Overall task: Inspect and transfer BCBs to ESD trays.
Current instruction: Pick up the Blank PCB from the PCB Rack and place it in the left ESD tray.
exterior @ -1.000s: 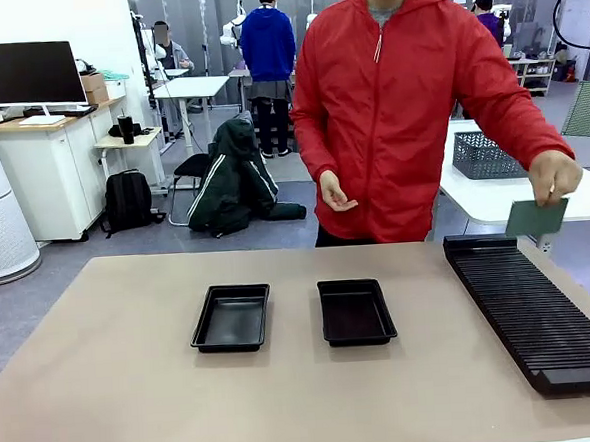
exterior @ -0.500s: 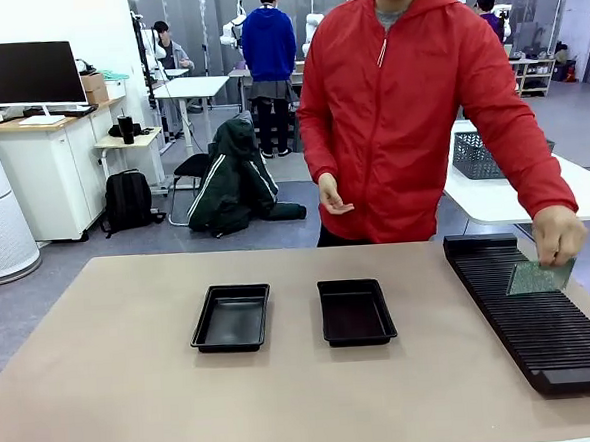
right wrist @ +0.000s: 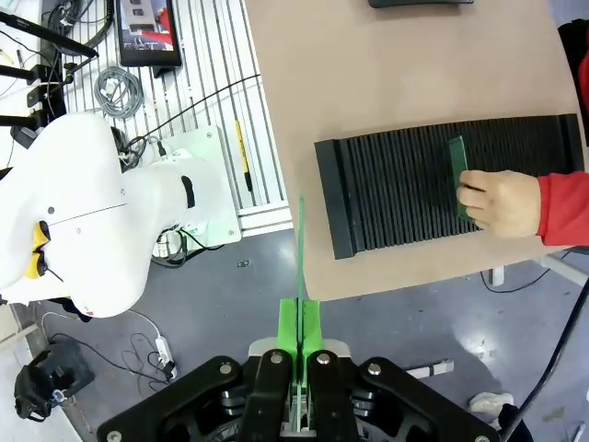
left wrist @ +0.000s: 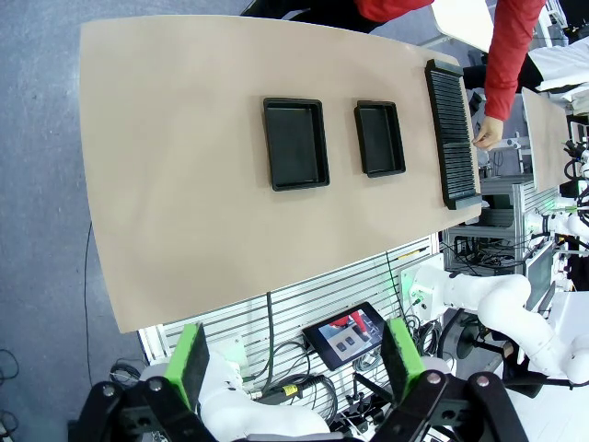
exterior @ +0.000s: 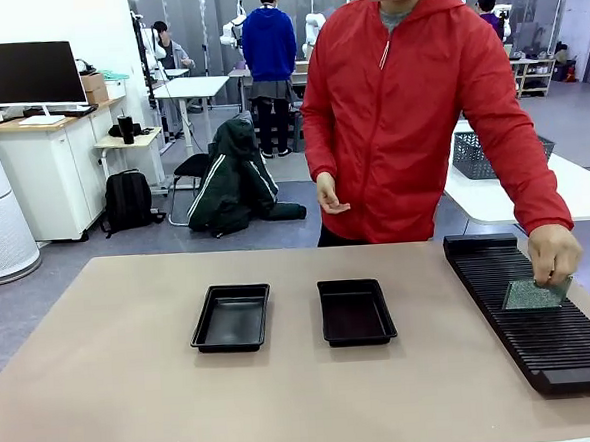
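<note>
White arm (left wrist: 502,299), black left hand (left wrist: 296,364), green pads (left wrist: 193,357), person's red zip jacket (exterior: 409,124)

The left ESD tray (exterior: 231,318) lies beside the right ESD tray (exterior: 356,312) mid-table (exterior: 105,393); right of them, a BCB (exterior: 532,295) stands, perhaps slotted, in the rack (exterior: 538,341).

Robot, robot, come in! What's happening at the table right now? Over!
Left gripper open, right gripper shut. Person's hand holds a BCB at the slotted rack. Both ESD trays empty.
</note>
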Motion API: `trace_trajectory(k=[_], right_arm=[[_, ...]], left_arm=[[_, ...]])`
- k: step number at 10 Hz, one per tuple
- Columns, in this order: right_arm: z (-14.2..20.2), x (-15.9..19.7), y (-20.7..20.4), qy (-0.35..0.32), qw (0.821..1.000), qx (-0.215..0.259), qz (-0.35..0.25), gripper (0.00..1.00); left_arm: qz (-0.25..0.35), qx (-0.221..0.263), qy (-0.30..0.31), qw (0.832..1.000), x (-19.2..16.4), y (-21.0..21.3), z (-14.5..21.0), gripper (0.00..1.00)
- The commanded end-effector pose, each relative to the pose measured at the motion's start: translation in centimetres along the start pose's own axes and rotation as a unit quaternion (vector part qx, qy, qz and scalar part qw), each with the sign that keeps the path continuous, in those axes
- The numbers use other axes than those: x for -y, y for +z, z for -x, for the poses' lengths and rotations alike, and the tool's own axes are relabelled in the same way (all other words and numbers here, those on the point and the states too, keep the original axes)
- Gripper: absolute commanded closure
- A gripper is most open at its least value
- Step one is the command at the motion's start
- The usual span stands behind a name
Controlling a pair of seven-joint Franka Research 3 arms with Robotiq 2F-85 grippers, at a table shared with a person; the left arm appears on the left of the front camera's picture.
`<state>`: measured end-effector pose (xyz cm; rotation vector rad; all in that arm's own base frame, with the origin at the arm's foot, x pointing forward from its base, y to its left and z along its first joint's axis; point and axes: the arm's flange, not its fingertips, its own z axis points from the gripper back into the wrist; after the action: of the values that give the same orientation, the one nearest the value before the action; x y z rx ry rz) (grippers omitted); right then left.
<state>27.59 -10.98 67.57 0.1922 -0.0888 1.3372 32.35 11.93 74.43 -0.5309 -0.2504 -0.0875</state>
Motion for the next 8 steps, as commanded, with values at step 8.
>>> trace_trajectory(k=[8], right_arm=[[-0.1, -0.53, 0.15, -0.011, 1.0, 0.002, 0.006, 0.97]], left_arm=[[0.004, 0.001, 0.001, 1.0, -0.02, -0.05, 0.07, 0.0]])
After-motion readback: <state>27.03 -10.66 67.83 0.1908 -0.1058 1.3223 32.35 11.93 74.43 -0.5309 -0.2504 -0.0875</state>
